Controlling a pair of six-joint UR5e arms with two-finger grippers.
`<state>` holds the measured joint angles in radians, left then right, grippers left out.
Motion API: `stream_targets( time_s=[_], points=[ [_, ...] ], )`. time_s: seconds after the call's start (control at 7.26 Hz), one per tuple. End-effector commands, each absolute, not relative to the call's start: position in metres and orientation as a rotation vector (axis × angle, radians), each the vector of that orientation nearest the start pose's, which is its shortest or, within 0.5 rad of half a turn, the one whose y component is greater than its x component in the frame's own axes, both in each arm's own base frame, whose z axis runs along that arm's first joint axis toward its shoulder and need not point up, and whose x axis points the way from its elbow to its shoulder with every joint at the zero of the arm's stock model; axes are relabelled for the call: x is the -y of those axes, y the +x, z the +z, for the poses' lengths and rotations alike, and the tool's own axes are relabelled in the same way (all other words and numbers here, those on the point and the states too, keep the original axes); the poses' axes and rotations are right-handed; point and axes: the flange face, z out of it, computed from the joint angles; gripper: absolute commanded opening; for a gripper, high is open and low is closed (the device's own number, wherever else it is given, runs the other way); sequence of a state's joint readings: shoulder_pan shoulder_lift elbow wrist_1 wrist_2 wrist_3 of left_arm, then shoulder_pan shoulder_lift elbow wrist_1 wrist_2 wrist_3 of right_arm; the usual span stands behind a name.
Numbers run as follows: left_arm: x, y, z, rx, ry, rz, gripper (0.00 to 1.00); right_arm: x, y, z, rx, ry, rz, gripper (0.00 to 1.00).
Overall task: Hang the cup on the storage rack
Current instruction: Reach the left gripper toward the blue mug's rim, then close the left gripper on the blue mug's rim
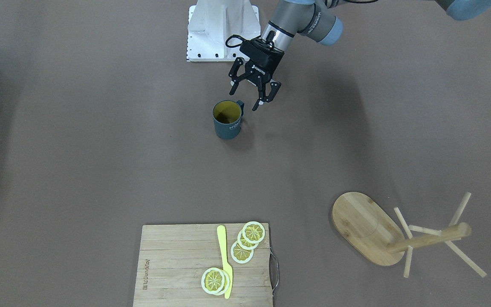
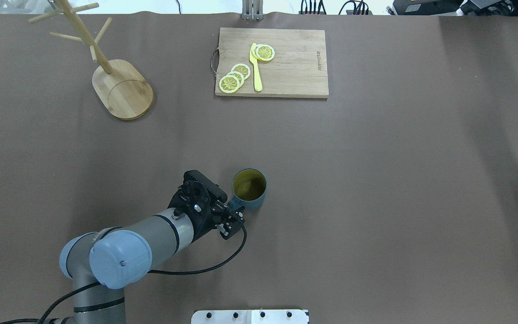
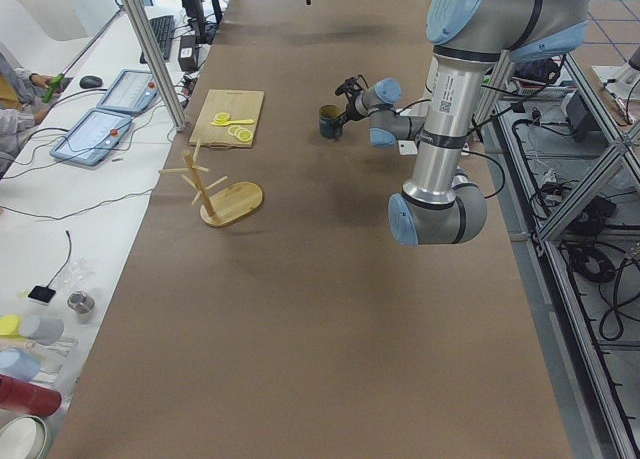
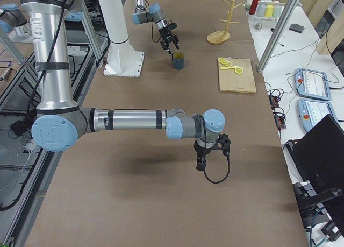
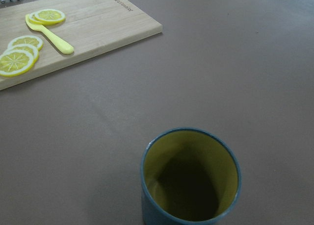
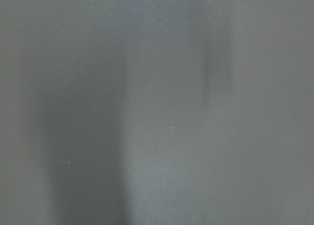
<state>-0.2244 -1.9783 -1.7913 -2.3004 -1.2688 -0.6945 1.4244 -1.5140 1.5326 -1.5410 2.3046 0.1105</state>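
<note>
The dark teal cup [image 1: 227,120] with a yellow inside stands upright on the brown table, its handle [image 1: 240,103] turned toward the robot. It also shows in the overhead view [image 2: 249,189] and fills the bottom of the left wrist view [image 5: 191,178]. My left gripper [image 1: 245,99] is open, tilted down, just above and behind the handle, touching nothing. The bamboo storage rack [image 1: 365,226] stands far from the cup, at the table's far left in the overhead view [image 2: 122,87], with bare pegs. My right gripper [image 4: 207,161] hangs low over the table; it is open.
A wooden cutting board [image 2: 271,63] with lemon slices [image 2: 234,78] and a yellow knife [image 2: 255,67] lies at the far edge. The robot's white base plate [image 1: 222,30] sits behind the cup. The right wrist view shows only blurred table surface.
</note>
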Motion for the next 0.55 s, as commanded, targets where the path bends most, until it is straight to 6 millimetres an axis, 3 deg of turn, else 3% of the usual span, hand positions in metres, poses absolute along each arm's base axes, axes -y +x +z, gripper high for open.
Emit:
stream_targets(
  time_s=[0.0, 0.41],
  points=[
    [0.2923, 0.5555, 0.2425, -1.02, 0.924, 0.351, 0.84, 0.5246, -0.0107, 0.65, 0.736, -0.052, -0.051, 1.0],
    [0.2925, 0.5593, 0.2454, -1.015, 0.916, 0.358, 0.73, 0.5247, -0.011, 0.6506, 0.75, -0.059, -0.046, 1.0]
  ],
)
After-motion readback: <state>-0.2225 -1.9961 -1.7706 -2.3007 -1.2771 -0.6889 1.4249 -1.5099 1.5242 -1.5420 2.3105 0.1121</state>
